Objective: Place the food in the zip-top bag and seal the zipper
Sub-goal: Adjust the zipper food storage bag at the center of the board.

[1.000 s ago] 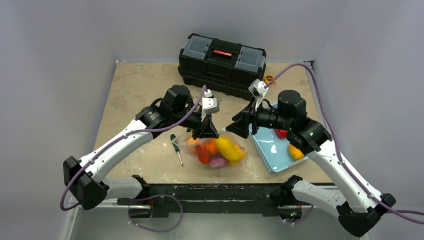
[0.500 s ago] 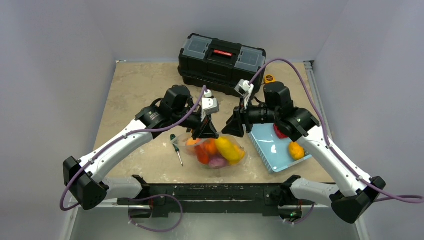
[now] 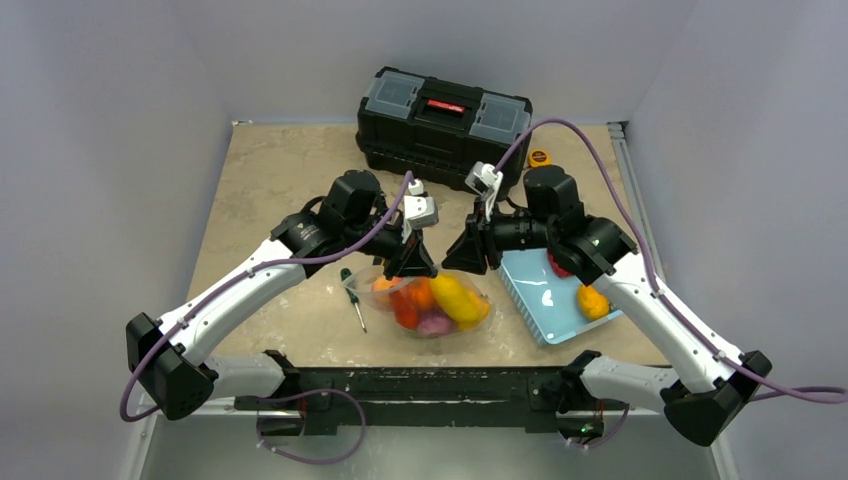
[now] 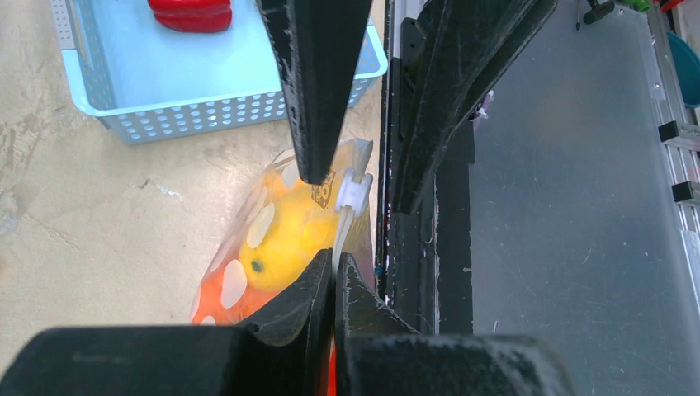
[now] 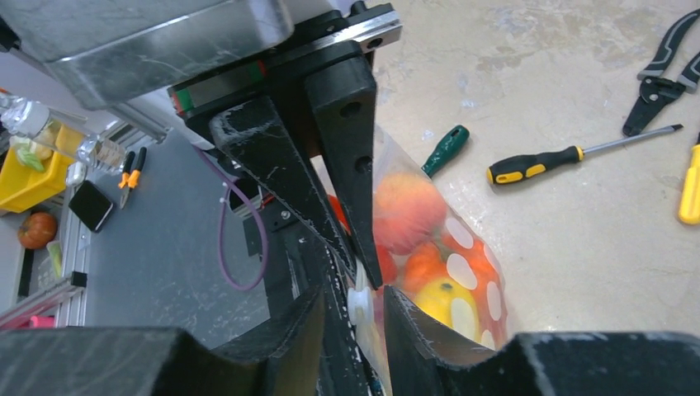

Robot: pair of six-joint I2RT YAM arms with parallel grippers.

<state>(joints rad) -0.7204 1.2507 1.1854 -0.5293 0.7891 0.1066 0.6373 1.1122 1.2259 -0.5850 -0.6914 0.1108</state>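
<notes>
The zip-top bag (image 3: 440,303), clear with white dots, sits at the table's front centre holding yellow, orange, red, peach and purple food. My left gripper (image 3: 411,266) is shut on the bag's top zipper edge (image 4: 340,235) and holds it upright. My right gripper (image 3: 463,257) is open, and its fingers stand either side of the white zipper slider (image 5: 359,304) without pressing it. A yellow fruit (image 4: 285,239) shows through the dotted face. A red food (image 3: 561,266) and an orange-yellow food (image 3: 592,300) lie in the light blue basket (image 3: 530,300).
A black toolbox (image 3: 445,125) stands at the back. A green-handled screwdriver (image 3: 352,295) lies left of the bag. A yellow-and-black screwdriver (image 5: 536,163) and pliers (image 5: 660,74) lie farther back. The basket is just right of the bag.
My right arm has moved slightly left at the bag's top edge, its fingers now straddling the slider. The left gripper and the bag have not moved.
</notes>
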